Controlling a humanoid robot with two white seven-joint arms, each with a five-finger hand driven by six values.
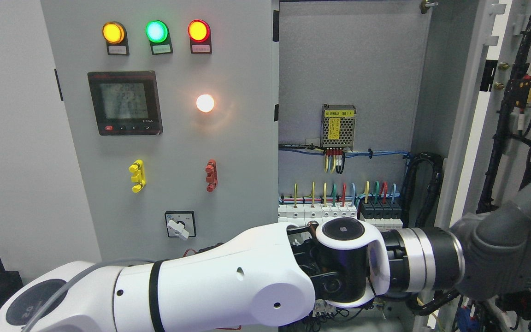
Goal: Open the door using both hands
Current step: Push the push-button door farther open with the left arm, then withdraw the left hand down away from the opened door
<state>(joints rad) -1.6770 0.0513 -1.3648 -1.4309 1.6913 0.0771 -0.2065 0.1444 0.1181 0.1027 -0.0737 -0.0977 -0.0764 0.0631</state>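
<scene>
Closed panel with lamps at left. Your left arm (228, 281) crosses rightward – left hand (505, 258) sits at the open door (466, 115), right of the cabinet bay; fingers hidden, grip unclear. Door's long edge runs vertical – swing goes further right.

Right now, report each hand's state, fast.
Left hand: reaches across to the open door at the right; its fingers cannot be told.
Right hand: not in view.
</scene>
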